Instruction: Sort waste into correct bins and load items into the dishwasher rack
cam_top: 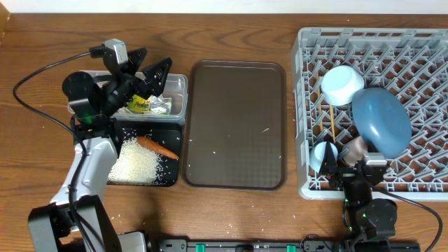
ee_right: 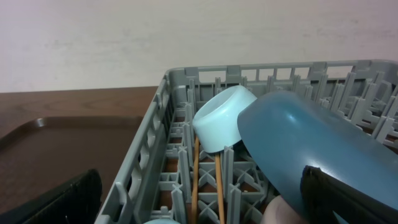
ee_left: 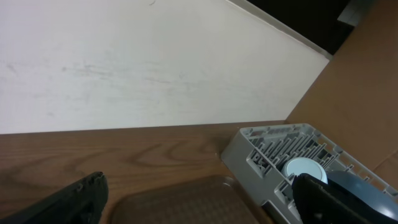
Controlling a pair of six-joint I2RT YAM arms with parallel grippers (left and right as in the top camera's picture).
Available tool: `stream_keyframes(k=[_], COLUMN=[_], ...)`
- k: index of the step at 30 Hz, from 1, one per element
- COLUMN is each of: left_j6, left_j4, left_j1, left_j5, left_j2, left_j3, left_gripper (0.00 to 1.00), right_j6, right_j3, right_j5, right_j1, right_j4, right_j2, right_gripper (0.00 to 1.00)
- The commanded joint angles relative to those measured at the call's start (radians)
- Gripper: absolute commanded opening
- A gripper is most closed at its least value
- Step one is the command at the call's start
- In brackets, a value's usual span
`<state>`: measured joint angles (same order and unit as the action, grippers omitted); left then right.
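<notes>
Dishwasher rack (cam_top: 302, 105) at the far right of the table (cam_top: 231, 217), loaded. Inside: large blue plate (cam_top: 381, 120) leaning on edge among the pegs. Pale blue bowl (cam_top: 341, 85) tipped on its side just beside it, mouth toward the rack's left wall. Thin wooden chopsticks (ee_right: 196, 180) slotted down between the pegs under the bowl. Light blue cup (cam_top: 323, 155) and pinkish-white cup (cam_top: 357, 147) side by side at the near edge, right in front of the right gripper (cam_top: 348, 164).

That gripper low at the rack's near-left corner, fingers spread wide, nothing between them. From its wrist view, one dark finger in each bottom corner, bowl and plate framed in the gap.

Over on the left, left gripper (cam_top: 155, 59) raised above the clear tub (cam_top: 184, 98), fingers wide apart too, gripping nothing, aimed across the table with the rack showing at the right of its view.

In the tub: yellow-green packet (cam_top: 141, 105) with the crumpled foil wrapper (cam_top: 162, 105) touching its right side. Directly in front of the tub, black tray (cam_top: 173, 138) carrying a heap of white rice (cam_top: 134, 164) and the orange carrot (cam_top: 157, 147), slanted along the heap's far edge. Stray grains scattered inside the tray beside the heap.

Brown tray (cam_top: 234, 126) in the middle, between the bins and the rack, a few white specks on it.
</notes>
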<state>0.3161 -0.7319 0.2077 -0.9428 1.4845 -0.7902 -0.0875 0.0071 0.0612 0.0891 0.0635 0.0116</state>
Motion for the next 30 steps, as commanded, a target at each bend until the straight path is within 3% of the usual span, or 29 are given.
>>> stream_keyframes(k=[1,22,26,30], left_j6=[-0.012,-0.012,-0.012,-0.012], left_j4=[-0.007,0.002,0.096,0.289], left_j1=[0.001,0.000,0.000,0.000], left_j5=[-0.005,-0.005,-0.005,-0.005], left_j2=[-0.016,-0.030,-0.103,-0.247], left_j3=[0.001,0.001,0.001,0.001], left_gripper=[0.96,0.96,0.96,0.96], right_j6=[-0.013,-0.013,-0.013,-0.013], right_j3=[-0.002,-0.002,-0.002,-0.002], right_j5=[0.014,0.014,0.013,0.013], right_j1=[-0.005,-0.005,-0.005,-0.005], right_j4=[0.003,0.003,0.003,0.003], right_j2=[-0.006,-0.006,-0.006,-0.006], right_gripper=[0.99,0.99,0.99,0.99])
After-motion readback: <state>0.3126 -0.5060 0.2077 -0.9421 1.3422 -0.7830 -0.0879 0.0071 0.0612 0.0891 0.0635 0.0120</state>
